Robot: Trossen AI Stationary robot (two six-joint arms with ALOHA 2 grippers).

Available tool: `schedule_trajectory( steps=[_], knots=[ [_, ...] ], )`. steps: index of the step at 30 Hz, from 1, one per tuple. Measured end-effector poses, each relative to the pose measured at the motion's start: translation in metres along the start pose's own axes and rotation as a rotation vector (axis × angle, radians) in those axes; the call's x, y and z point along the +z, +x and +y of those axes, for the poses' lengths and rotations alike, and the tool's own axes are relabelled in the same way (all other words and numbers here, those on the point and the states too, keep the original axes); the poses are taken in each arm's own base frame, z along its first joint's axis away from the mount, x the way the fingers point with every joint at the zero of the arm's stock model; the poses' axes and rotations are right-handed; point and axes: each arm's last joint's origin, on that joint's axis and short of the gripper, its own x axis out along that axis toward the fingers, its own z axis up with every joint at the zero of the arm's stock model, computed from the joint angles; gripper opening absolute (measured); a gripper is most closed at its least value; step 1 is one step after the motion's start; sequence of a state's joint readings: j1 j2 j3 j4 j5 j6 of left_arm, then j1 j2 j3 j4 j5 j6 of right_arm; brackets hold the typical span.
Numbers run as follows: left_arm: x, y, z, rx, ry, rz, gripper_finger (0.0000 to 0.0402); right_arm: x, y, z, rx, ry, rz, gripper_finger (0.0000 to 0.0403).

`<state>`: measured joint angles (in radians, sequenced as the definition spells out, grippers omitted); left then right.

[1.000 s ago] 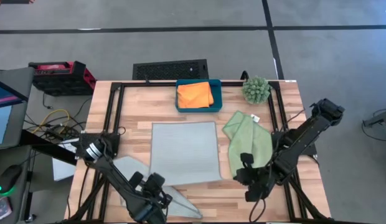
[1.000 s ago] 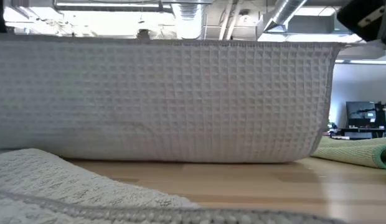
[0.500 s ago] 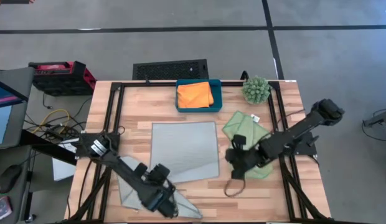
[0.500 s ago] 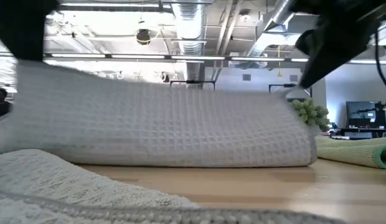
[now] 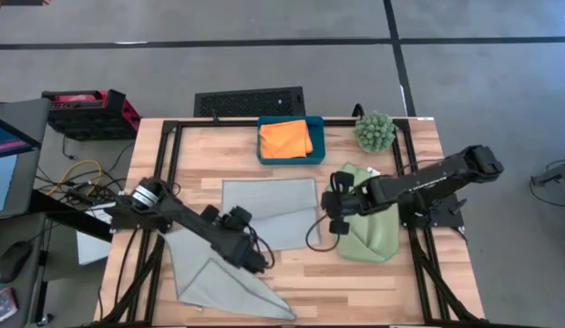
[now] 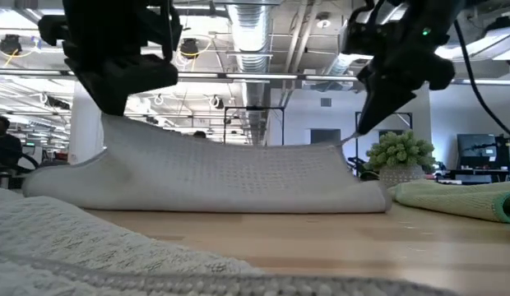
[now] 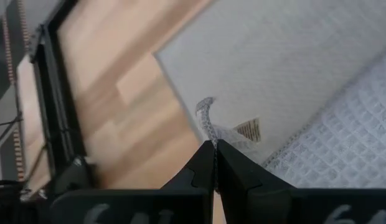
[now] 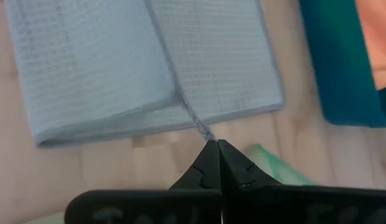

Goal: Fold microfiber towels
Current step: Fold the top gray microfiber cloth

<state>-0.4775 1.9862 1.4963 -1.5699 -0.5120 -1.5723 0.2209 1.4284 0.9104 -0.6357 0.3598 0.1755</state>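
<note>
1. Left gripper (image 5: pixel 257 261) is pinched together on one near corner of the grey towel (image 5: pixel 269 205). In the left wrist view the fingertips (image 7: pixel 213 155) are clamped on a thin curl of hem.
2. Right gripper (image 5: pixel 333 226) is clamped on the other near corner. The right wrist view shows the edge running straight into its closed tips.
3. We judge both corners are held so the near half can be carried over the far half in one even pass. Gripping at the corners keeps the edge taut and the fold square.
4. The grey towel sits mid-counter (image 5: pixel 200 155), in front of the teal tray (image 5: pixel 289 157). The lifted flap lies partly over the far half. The low view shows it draped low between the two grippers, with a rounded fold line on the counter.
5. The look is pale grey-blue waffle weave, soft and limp, with a stitched hem. A small label shows near the left-hand corner in the left wrist view.
6. We judge the fold is about half done. The corners still need to reach the far edge and be let go.
7. A second grey towel (image 5: pixel 219 287) lies spread at the near left of the counter, under the left arm, unfolded.
8. The green towel (image 5: pixel 369 232) is rumpled just to the right of the right gripper, partly under that arm.
9. The orange towel (image 5: pixel 285 138) lies folded in the tray. The plant (image 5: pixel 374 131) stands just to the right of the tray.
</note>
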Motion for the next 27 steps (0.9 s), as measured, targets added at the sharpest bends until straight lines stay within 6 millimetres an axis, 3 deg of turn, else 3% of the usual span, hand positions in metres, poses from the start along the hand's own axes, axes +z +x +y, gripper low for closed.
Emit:
schedule_trajectory(
  steps=[8, 15, 27],
  knots=[
    [0.021, 0.035, 0.035, 0.103, -0.03, 0.028, 0.0, 0.004, 0.008, -0.024, -0.047, 0.06, 0.013, 0.0004],
    [0.039, 0.066, 0.033, 0.09, 0.054, 0.064, 0.0, 0.001, 0.012, -0.039, -0.075, 0.099, 0.053, 0.0004],
    [0.062, 0.083, 0.039, 0.118, 0.105, 0.067, 0.0, 0.001, 0.016, -0.054, -0.101, 0.152, 0.07, 0.0012]
  ],
)
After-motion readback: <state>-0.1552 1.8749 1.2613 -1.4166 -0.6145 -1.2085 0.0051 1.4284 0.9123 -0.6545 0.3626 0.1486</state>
